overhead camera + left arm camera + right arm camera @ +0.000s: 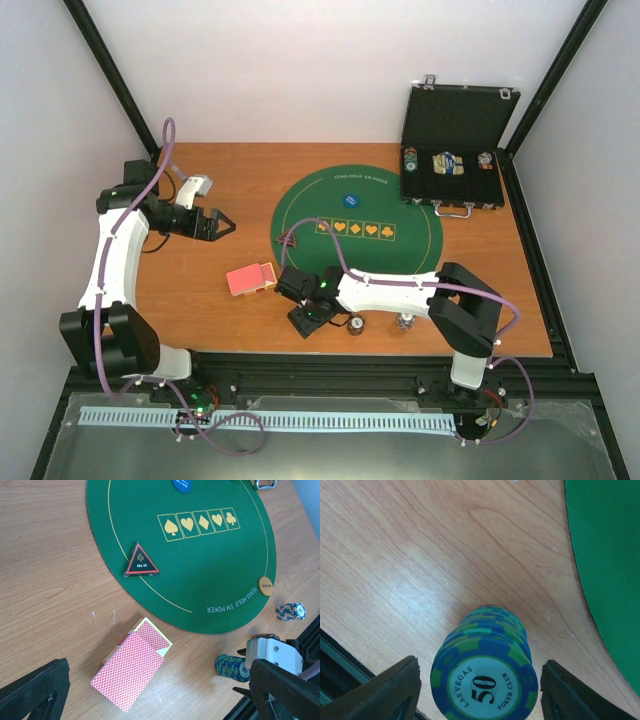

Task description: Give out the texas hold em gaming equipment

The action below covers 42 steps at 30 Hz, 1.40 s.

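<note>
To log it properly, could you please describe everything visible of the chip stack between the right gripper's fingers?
The chip stack is a column of round blue chips with green edge blocks, apparently plastic. The top chip's white centre reads LAS VEGAS 50 POKER CLUB. It stands upright, slightly staggered, on the wooden table, beside the green mat. The right gripper straddles it, with a gap at each finger.

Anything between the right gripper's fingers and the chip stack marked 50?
Nothing visible. The chip stack stands upright on the bare table between the right gripper and its fingers, with an open gap on each side. The green mat lies clear of it.
</note>
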{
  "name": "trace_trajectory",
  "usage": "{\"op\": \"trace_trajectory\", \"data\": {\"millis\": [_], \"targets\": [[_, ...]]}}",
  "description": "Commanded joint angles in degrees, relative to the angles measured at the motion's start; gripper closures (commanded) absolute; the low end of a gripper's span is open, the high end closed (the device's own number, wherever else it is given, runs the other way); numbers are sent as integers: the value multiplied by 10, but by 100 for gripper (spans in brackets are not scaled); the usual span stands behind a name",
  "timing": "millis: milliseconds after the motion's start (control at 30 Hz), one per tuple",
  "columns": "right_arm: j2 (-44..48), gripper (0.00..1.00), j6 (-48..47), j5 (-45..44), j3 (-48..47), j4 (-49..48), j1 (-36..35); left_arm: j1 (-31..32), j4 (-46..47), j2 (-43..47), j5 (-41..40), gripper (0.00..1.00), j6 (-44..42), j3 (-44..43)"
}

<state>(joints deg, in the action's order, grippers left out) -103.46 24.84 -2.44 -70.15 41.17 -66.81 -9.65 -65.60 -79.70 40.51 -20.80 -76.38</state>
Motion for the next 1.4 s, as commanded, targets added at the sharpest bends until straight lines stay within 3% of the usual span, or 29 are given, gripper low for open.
{"op": "trace_trajectory", "data": {"millis": [0,300,933,1367], "targets": [[-10,36,3,6,-20,-9,-3,-3,-2,8,11,0,1,-23],[-3,68,5,1,-37,6,-3,-3,-8,6,7,0,-2,-27],[19,94,1,-6,-68,48,-3,-2,-8,5,2,0,0,-30],[31,97,-8,-15,-96,70,2,-2,-8,4,-1,0,1,-32]]}}
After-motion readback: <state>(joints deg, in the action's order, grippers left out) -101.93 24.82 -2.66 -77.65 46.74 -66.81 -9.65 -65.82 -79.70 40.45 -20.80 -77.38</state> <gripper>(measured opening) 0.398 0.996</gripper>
